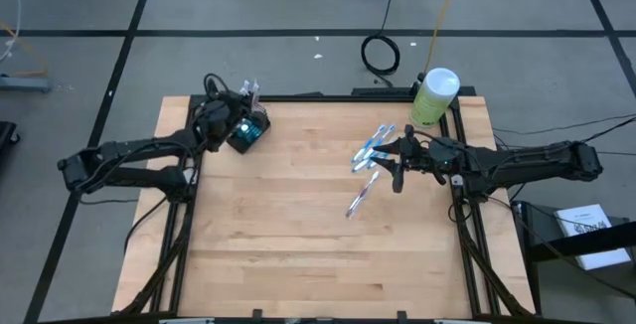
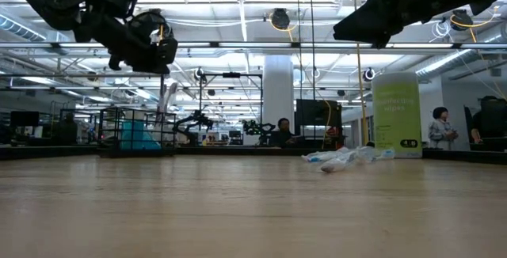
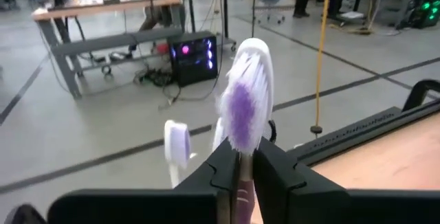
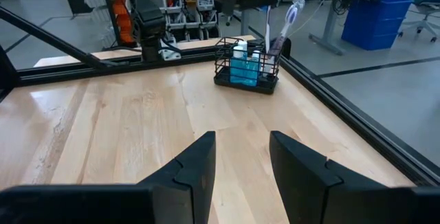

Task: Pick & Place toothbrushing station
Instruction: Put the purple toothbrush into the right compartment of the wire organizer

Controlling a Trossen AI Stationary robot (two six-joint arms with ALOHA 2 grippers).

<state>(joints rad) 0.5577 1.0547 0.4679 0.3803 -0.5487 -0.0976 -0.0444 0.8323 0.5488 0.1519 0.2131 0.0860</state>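
The dark wire-mesh holder (image 1: 248,133) stands at the table's far left; in the right wrist view the holder (image 4: 246,69) has blue items inside and a purple-headed toothbrush (image 4: 291,14) leaning in it. My left gripper (image 3: 242,179) hovers just above it, shut on a white toothbrush with purple bristles (image 3: 242,107). Several blue-and-white toothbrushes (image 1: 371,148) lie in a loose pile at the far right, and one more toothbrush (image 1: 361,195) lies nearer. My right gripper (image 4: 240,162) hangs open over the table beside the pile, with nothing between its fingers. My left gripper pinches the toothbrush's neck (image 3: 242,161), just under the bristle head, between its two fingers. The fingers come at it nearly level and lie across the brush. The brush stands upright, head above the fingers; its shaft (image 4: 267,28) runs down toward the holder.
A pale green canister with a white lid (image 1: 434,95) stands at the table's far right corner, behind the pile. A black frame rail (image 4: 344,114) runs along the table's edges. Bare wood (image 1: 298,235) lies between the arms and toward the near edge.
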